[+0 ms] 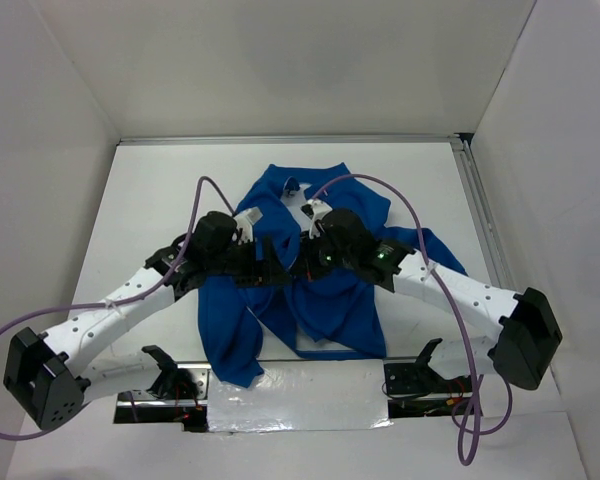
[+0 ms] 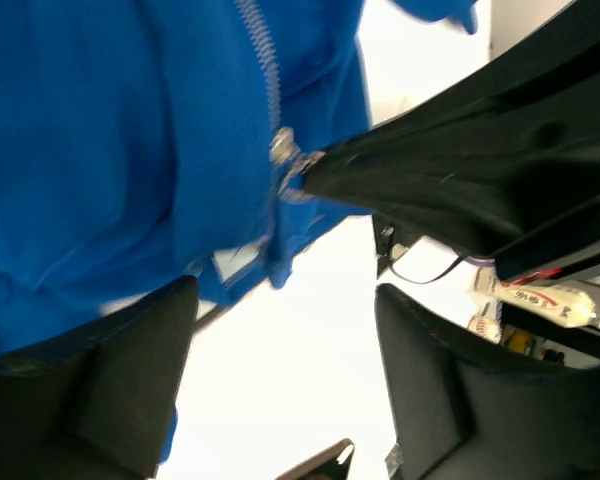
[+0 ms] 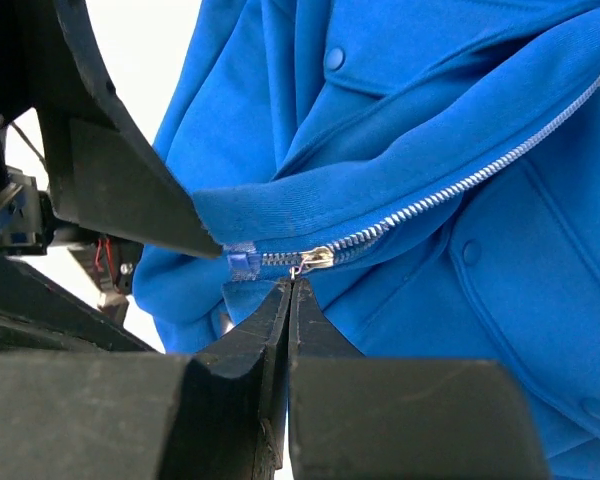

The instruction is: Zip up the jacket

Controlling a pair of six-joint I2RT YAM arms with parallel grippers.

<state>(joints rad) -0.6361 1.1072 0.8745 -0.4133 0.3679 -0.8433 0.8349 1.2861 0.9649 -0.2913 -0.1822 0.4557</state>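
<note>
The right gripper (image 3: 292,290), fingertips clamped together on the zipper pull (image 3: 315,260), should draw it steadily along the pale teeth (image 3: 460,185), away from the hem (image 3: 270,205). The left gripper (image 2: 280,300), jaws apart just beside the pull and gripping nothing, would do well to pin that hem taut. The blue jacket (image 3: 480,320) lies rumpled around the pull, on the table (image 1: 140,200).

White-shelled left arm (image 1: 100,320) and right arm (image 1: 460,290), black joints, looping purple cables (image 1: 358,177), matte black wedge jaws.
</note>
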